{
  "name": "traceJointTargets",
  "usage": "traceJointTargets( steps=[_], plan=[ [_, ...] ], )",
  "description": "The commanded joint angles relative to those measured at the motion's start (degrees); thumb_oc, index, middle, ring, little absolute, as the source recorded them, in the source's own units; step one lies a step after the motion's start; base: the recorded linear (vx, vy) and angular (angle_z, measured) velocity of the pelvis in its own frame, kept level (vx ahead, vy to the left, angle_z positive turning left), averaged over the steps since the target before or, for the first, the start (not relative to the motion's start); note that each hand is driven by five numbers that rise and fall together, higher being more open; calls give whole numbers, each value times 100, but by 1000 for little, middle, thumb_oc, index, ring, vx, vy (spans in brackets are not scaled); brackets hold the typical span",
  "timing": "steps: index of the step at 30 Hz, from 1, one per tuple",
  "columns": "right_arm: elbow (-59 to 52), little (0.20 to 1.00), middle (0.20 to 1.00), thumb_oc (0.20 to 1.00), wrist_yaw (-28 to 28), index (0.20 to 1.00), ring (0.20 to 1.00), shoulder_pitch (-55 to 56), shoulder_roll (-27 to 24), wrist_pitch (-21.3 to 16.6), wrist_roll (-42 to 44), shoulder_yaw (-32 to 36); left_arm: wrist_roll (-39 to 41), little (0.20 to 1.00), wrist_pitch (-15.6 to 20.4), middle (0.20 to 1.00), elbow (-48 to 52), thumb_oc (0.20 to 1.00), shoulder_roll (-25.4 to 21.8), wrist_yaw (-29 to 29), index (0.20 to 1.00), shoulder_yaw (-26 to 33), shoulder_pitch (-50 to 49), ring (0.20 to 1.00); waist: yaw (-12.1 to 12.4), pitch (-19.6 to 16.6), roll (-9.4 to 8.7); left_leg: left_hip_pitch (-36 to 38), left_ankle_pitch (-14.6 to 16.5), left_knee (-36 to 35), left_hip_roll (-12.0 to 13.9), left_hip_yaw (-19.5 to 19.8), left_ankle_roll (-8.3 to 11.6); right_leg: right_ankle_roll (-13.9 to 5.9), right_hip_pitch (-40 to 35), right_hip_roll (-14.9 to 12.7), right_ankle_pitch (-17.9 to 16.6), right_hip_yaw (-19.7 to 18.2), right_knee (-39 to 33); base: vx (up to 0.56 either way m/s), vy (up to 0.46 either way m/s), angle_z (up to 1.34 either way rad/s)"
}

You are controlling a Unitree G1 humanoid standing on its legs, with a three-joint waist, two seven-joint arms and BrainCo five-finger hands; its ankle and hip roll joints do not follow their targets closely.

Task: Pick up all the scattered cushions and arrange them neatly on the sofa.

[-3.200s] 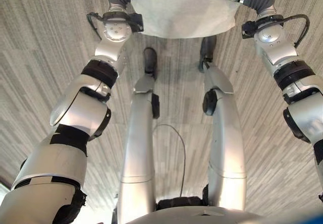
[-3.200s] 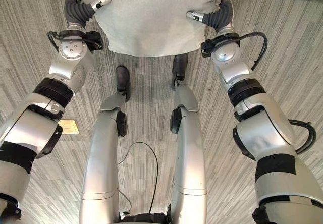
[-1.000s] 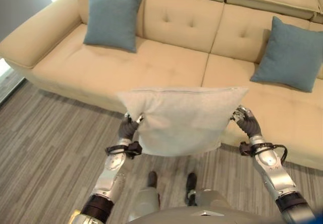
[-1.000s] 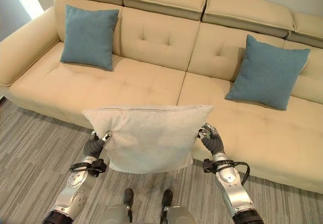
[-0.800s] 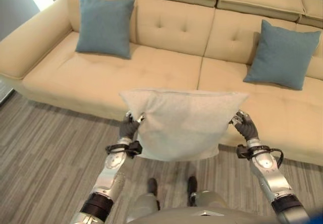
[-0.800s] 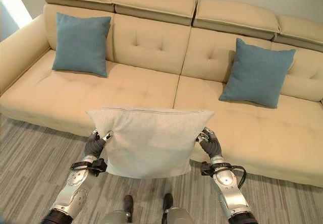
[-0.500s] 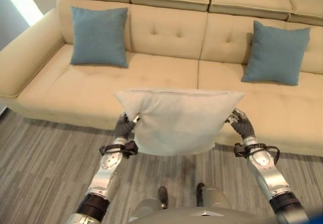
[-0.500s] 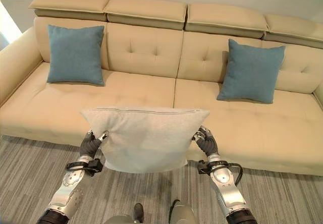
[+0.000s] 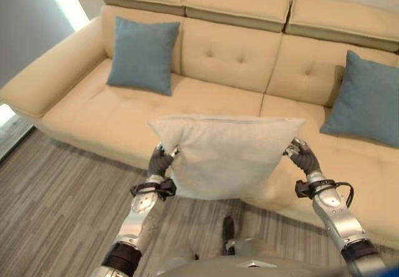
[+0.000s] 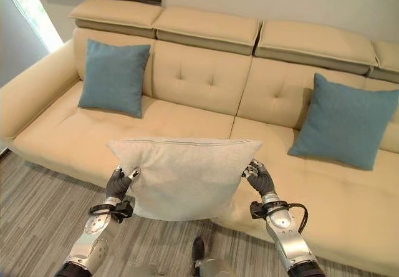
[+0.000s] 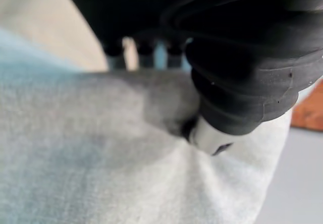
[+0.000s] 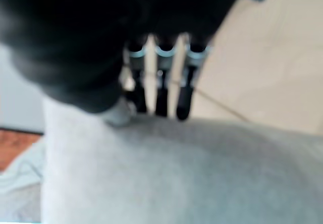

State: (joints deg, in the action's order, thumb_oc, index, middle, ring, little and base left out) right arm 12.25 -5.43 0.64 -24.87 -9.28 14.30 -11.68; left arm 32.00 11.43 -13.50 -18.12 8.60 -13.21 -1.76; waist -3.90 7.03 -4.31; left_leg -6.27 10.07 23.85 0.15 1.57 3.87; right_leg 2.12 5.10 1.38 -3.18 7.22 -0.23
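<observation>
Change: against the picture from half a second before, the whole view had swung, so the camera had moved; the sofa sat further right in the head views, its left armrest showed in full, and the cushion was gripped between both hands as before.
White cushion (image 10: 184, 177): held up in the air in front of the sofa's front edge, flat face toward the camera, its top seam level and near the middle of the sofa's width.
Left hand (image 10: 116, 184): clenched on the white cushion's left edge; in the left wrist view the thumb (image 11: 208, 138) dug into the fabric and puckered it, with the fingers curled round the far side.
Right hand (image 10: 259, 178): grasping the white cushion's right edge; in the right wrist view the fingers (image 12: 161, 95) reached over the cloth's edge and the thumb pressed in beside them.
Sofa (image 10: 202, 71): beige, tufted back, with separate headrest pads along the top.
Left blue cushion (image 10: 114, 77): upright against the sofa's backrest, on the seat beside the left armrest.
Right blue cushion (image 10: 345, 128): leaning against the sofa's backrest toward the right end, one corner slightly higher.
Floor (image 10: 37, 202): grey striped carpet in front of the sofa.
</observation>
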Motion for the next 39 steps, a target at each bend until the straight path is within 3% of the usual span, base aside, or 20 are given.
traceJointTargets(
  steps=[1, 2, 3, 7, 11, 14, 17, 20, 23, 26, 27, 28, 30, 31, 32, 35, 39],
  plan=[
    [-453, 200, 200, 200, -31, 200, 200, -342, 63, -479, -37, 96, -73, 200, 406, 200, 603, 200, -42, -299, 200, -145, 456, 200, 48, -175, -97, -139, -1065, -1672, 134, -219, -23, -694, -455, -288, 378, -281, 118, 401, 122, 4],
    [-411, 200, 200, 200, -60, 200, 200, -376, 82, -465, -54, 59, -62, 200, 410, 200, 588, 200, -30, -260, 200, -129, 448, 200, 103, -162, -56, -172, -1294, -1901, 153, -137, 3, -695, -489, -286, 463, -346, 201, 401, 122, 11],
    [-411, 200, 200, 200, -60, 200, 200, -376, 82, -465, -54, 59, -62, 200, 410, 200, 588, 200, -30, -260, 200, -129, 448, 200, 103, -162, -56, -172, -1294, -1902, 152, -137, 3, -695, -489, -286, 464, -346, 201, 217, 166, -8],
    [-418, 200, 200, 200, -38, 200, 200, -489, 190, -409, -192, 43, -10, 200, 421, 200, 727, 200, -47, -280, 200, -127, 428, 200, 121, -224, 45, 217, -1042, -2053, -62, -238, -230, -898, -462, -577, 556, -439, 740, 218, 256, -38],
    [-451, 200, 200, 200, -59, 200, 200, -569, 227, -408, -312, -11, -55, 200, 418, 200, 811, 200, -102, -274, 200, -139, 466, 200, 164, -171, 71, 330, -938, -2042, -155, -357, -392, -1048, -138, -779, 237, -496, 1471, 78, 146, -31],
    [-466, 200, 200, 200, -49, 200, 200, -652, 263, -386, -364, -50, -103, 200, 409, 200, 883, 200, -170, -266, 200, -171, 489, 200, 151, -105, 154, 486, -851, -2085, -165, -482, -508, -1052, 146, -854, 88, -459, 2051, 91, 150, -30],
    [-472, 200, 200, 200, -10, 200, 200, -593, 298, -394, -384, -50, -206, 200, 385, 200, 901, 200, -170, -294, 200, -151, 440, 200, 142, -120, 189, 641, -738, -2119, -180, -559, -520, -1004, 246, -843, 202, -214, 1945, 134, 101, -25],
    [-402, 200, 200, 200, 39, 200, 200, -648, 282, -418, -315, -81, -205, 200, 392, 200, 911, 200, -169, -314, 200, -99, 392, 200, 149, -197, 142, 856, -656, -2316, -237, -686, -469, -960, 451, -566, 186, 385, 1062, 172, 19, -48],
    [-400, 200, 200, 200, 54, 200, 200, -683, 250, -421, -315, -113, -205, 200, 391, 200, 898, 200, -158, -317, 200, -84, 400, 200, 89, -184, 140, 975, -574, -2306, -257, -717, -438, -970, 616, -500, 75, 699, 888, 138, 4, -34],
    [-390, 200, 200, 200, 59, 200, 200, -649, 224, -422, -311, -124, -195, 200, 390, 200, 846, 200, -102, -390, 200, -140, 383, 200, 25, -220, 42, 1028, -515, -2075, -298, -686, -362, -886, 260, -372, 120, 534, 435, 201, -73, 11],
    [-407, 200, 200, 200, 17, 200, 200, -634, 189, -445, -307, -79, -130, 200, 402, 200, 824, 200, -43, -422, 200, -159, 405, 200, 43, -272, 10, 910, -651, -1640, -257, -711, -147, -810, -6, -290, 114, 426, 214, 166, -98, 30],
    [-409, 200, 200, 200, 17, 200, 200, -633, 188, -445, -307, -78, -129, 200, 402, 200, 824, 200, -43, -424, 200, -160, 405, 200, 39, -270, 12, 899, -639, -1616, -253, -706, -143, -807, -15, -287, 107, 432, 200, 144, -102, 23],
    [-495, 200, 200, 200, 16, 200, 200, -590, 115, -476, -190, -45, -139, 200, 407, 200, 840, 200, -78, -501, 200, -196, 457, 200, 70, -233, -97, 494, -795, -611, -112, -740, 111, -692, -295, -271, 106, 426, -23, 123, -114, 4],
    [-495, 200, 200, 200, 27, 200, 200, -601, 120, -460, -171, -85, -120, 200, 399, 200, 841, 200, -50, -469, 200, -205, 440, 200, 97, -220, -107, 422, -814, -427, -86, -686, 128, -658, -376, -261, 135, 402, -58, 143, -83, 8],
    [-465, 200, 200, 200, 15, 200, 200, -592, 124, -445, -160, -99, -108, 200, 392, 200, 825, 200, -45, -444, 200, -198, 439, 200, 124, -197, -108, 351, -821, -403, -54, -616, 112, -645, -421, -265, 169, 365, -70, 152, 11, -8],
    [-524, 200, 200, 200, 21, 200, 200, -586, 78, -415, -129, -89, -98, 200, 360, 200, 829, 200, -67, -387, 200, -167, 400, 200, 171, -211, -171, 224, -657, -1190, 255, -578, -20, -731, -531, -400, 274, 245, -104, 160, 69, -8],
    [-462, 200, 200, 200, -50, 200, 200, -569, 16, -417, -128, -77, -47, 200, 377, 200, 904, 200, -39, -274, 200, -118, 402, 200, 280, -167, -92, 28, -1198, -1843, 453, 67, 147, -734, -627, -392, 447, 15, -33, 145, 128, -33]
  ],
)
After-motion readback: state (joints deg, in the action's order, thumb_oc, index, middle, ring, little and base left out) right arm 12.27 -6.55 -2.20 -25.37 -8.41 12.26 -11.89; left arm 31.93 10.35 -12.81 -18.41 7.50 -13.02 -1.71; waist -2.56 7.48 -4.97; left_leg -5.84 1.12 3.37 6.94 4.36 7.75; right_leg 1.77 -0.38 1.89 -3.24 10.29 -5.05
